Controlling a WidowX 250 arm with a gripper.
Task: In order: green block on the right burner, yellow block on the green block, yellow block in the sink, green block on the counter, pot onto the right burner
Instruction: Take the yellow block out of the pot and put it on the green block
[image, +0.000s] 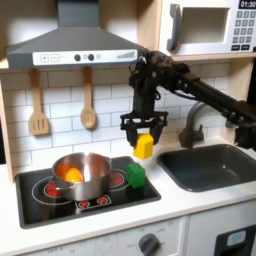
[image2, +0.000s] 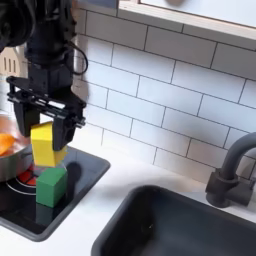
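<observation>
Pincer pinching yellow block above green block, pot nearby, faucet well apart

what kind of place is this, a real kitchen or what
Most likely a toy play kitchen rather than a real one: a small black cooktop with painted red burners, a grey sink with an arched faucet, and a range hood beside a microwave.
</observation>
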